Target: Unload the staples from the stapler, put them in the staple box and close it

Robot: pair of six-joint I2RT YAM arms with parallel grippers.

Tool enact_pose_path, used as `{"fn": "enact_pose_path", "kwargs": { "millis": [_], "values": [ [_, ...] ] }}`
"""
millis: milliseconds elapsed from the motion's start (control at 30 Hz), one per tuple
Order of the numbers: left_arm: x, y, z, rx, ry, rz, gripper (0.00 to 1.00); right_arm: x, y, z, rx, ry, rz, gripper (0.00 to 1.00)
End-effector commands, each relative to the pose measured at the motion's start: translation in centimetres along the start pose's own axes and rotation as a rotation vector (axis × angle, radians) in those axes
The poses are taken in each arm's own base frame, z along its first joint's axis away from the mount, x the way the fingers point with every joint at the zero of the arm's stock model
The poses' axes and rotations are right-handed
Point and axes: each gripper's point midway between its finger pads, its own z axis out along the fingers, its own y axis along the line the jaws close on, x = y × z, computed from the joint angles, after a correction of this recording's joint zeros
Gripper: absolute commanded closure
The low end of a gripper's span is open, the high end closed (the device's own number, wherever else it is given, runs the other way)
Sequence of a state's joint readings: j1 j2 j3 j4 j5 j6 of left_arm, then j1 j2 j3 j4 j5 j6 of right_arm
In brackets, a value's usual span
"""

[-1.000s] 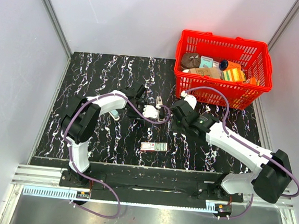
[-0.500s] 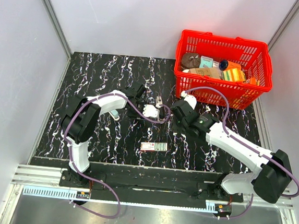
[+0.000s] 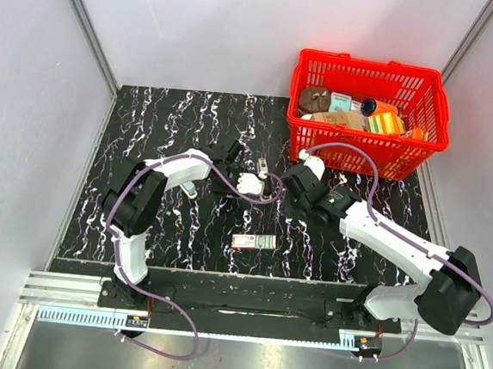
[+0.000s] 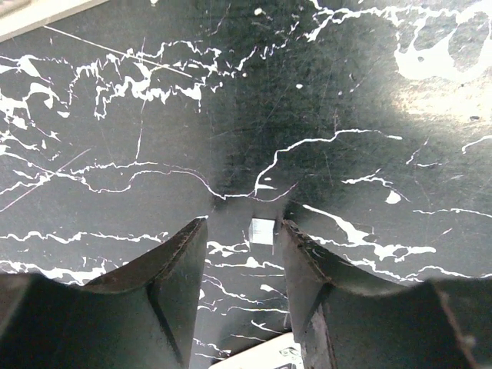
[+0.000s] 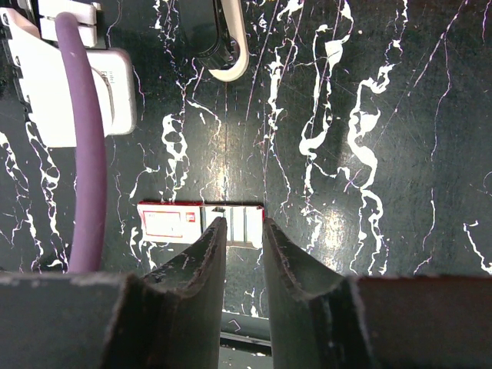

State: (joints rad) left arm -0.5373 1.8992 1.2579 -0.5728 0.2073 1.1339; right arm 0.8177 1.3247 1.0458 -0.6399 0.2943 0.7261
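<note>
Overhead, one slim stapler (image 3: 263,165) sits just above frame centre, long axis roughly top-to-bottom, between two grippers, with one red basket (image 3: 395,159) upper right; only the wrist views show the left gripper (image 4: 244,227) open and empty, and the right gripper (image 5: 244,223) narrowly parted, empty, above one pink-and-green box (image 5: 169,223).

Black marbled tabletop (image 3: 165,126), pale grey walls (image 3: 30,88).

Stapler (image 3: 263,166) too small for detail, box (image 5: 173,223) apparently partly behind right tool (image 5: 240,221)
</note>
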Motion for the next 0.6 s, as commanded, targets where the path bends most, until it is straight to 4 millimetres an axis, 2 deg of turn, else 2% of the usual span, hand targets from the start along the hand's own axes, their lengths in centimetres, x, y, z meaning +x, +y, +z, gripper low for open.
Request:
{"fn": "enact_pose_path", "kwargs": {
  "millis": [0, 300, 567],
  "values": [
    [-0.47, -0.59, 0.66, 0.039, -0.006, 0.008, 0.52, -1.00, 0.40, -0.51, -0.031, -0.033, 0.013, 0.69],
    [-0.07, -0.61, 0.96, 0.046, 0.021, 0.011, 0.54, -1.07, 0.46, -0.44, -0.032, -0.033, 0.014, 0.70],
    [-0.25, -0.64, 0.98, 0.051, 0.014, 0.005, 0.64, -1.10, 0.44, -0.53, -0.035, -0.034, 0.016, 0.71]
  ]
}}
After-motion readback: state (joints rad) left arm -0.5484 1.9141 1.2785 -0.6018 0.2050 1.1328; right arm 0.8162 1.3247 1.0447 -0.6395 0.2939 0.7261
